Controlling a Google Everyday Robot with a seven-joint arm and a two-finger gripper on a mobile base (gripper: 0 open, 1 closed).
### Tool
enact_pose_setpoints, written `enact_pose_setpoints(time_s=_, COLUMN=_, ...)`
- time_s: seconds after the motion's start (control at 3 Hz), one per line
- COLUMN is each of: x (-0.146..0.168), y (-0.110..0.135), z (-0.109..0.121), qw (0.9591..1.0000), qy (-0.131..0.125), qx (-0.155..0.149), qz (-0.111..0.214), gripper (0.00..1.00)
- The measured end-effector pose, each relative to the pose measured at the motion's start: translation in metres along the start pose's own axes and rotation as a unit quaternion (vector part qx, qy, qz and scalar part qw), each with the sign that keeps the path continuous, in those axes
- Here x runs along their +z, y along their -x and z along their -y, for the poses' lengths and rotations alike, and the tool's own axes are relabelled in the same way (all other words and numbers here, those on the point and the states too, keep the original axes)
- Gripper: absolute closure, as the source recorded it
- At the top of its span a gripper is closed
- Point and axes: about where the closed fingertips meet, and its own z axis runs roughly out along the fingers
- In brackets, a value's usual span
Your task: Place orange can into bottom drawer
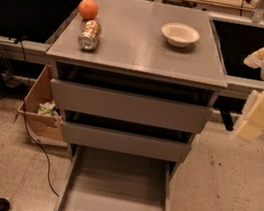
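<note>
On my feed, the grey cabinet (141, 53) shows a dully gleaming, smooth metal top. At its left, toward the front, the orange can (89, 34) lies with a shiny silver end and patterned metal sides, beside a matt-skinned orange fruit (88, 9). At the right rear is a smooth, pale bowl (180, 35). The bottom drawer (114, 203) is matt grey metal. Right of the cabinet hangs the gripper (254, 119), cream and plastic-looking. To the cabinet's left is a brown cardboard box (39, 111), and beneath it rough, speckled ground (228, 195).

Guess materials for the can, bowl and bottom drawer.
Can: likely aluminium, shiny silver end. Bowl: matte cream, ceramic or plastic, unclear. Bottom drawer: probably painted sheet metal, dull flat grey floor. Gripper: off right of the cabinet, cream casing, looks plastic.
</note>
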Motion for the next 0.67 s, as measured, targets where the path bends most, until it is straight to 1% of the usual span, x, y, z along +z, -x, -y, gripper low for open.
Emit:
enact_pose_setpoints(time_s=0.33, x=0.029, y=0.036, z=0.026, qw=0.999, qy=-0.004, qx=0.01, qz=0.042, gripper=0.0)
enact_pose_setpoints(time_s=0.67, x=0.055, y=0.077, z=0.058, qw=0.9967, qy=-0.016, qx=0.022, qz=0.076, gripper=0.0)
